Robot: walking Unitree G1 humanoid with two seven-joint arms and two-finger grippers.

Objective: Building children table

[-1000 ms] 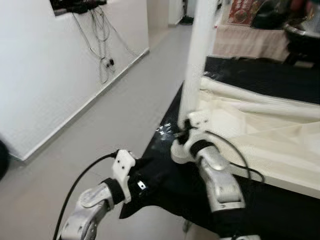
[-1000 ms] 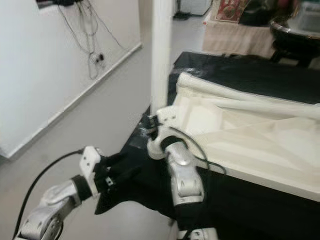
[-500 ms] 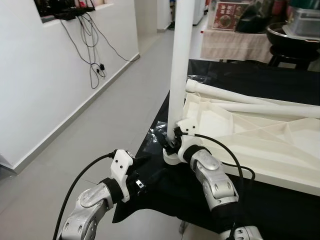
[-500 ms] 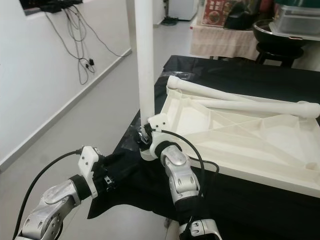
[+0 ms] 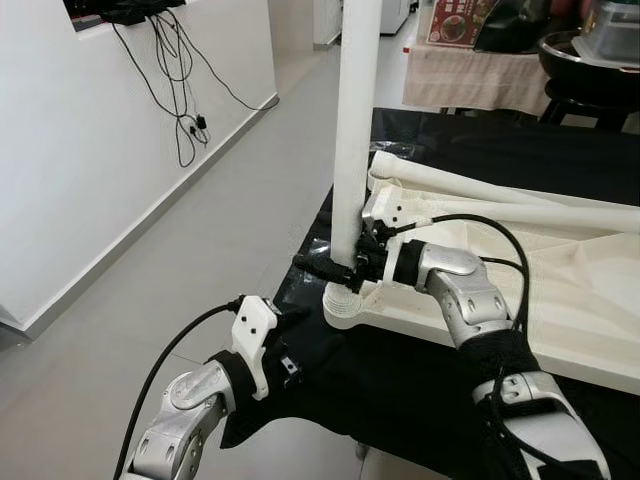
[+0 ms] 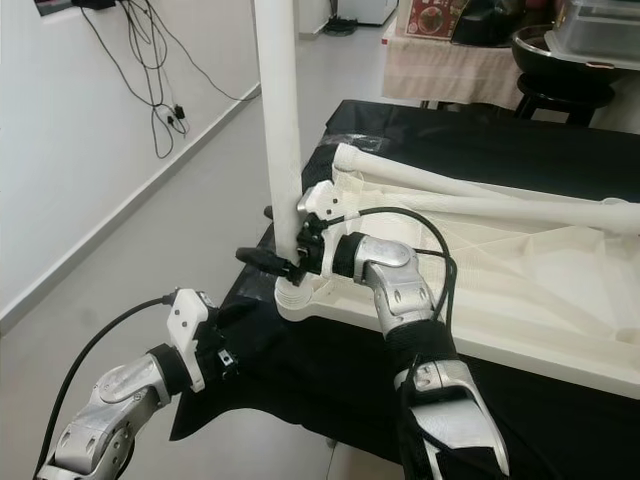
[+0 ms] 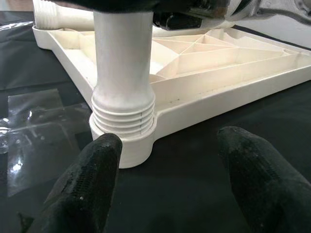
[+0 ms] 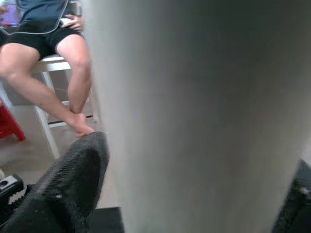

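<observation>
Right end effector (image 5: 340,270) clamped around the upright white leg (image 5: 355,130), low down, just above its threaded collar in the corner socket of the upturned tabletop (image 5: 560,290) on the black-draped desk (image 5: 420,380). Probably screwing the leg home; next calls for turning without tilting. Forearm level, reaching left. Left end effector (image 7: 165,160) spread wide, hovering near the socket, arm bent low.

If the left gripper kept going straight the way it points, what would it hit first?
Probably the ribbed base of the white table leg, seated in the tabletop's corner socket; it sits beyond the left gripper's open fingers.
</observation>
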